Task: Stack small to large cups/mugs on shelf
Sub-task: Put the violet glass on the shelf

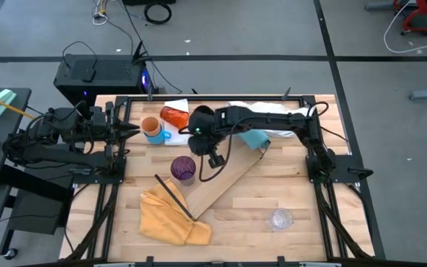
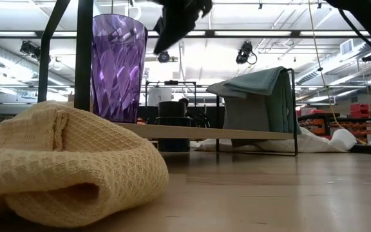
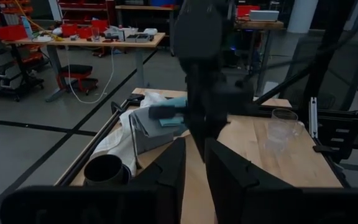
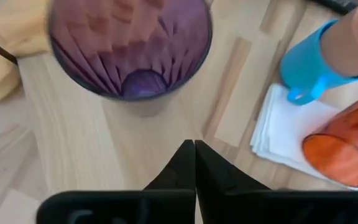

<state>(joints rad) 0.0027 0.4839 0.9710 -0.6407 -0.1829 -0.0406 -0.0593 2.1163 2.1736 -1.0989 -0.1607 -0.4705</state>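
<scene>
Judging the translucent purple cup (image 1: pixel 183 168): looks like thin, moulded plastic, so probably light, stiff enough to hold its shape, easy to tip or skid on bare wood. Faceted wall, glossy, likely slippery under dark fingers. Not fragile like glass, yet apt to flex or pop out if squeezed hard. Best taken at the rim, one finger inside and one outside, or across the upper wall where the facets give some bite. Lower down, narrows toward the base, so a grip there could slide off.

Stands upright, mouth open upward, left of centre in the high view, at the left edge of the pale shelf (image 1: pixel 224 182), which runs diagonally from centre-right down toward the yellow cloth (image 1: pixel 169 215). Rests on the board, not beside it. Towers at upper left in the low view, base visible just above the cloth.

Right gripper (image 1: pixel 215 159): just to the right of the cup in the high view, above table level, not touching it. Fingertips pressed together, holding nothing. Seen from its own wrist, tips at bottom centre, cup filling the upper left, close ahead.

Left gripper (image 1: pixel 133 130): at the left of the table, near the blue mug (image 1: pixel 156 135), parted only narrowly, empty.
</scene>
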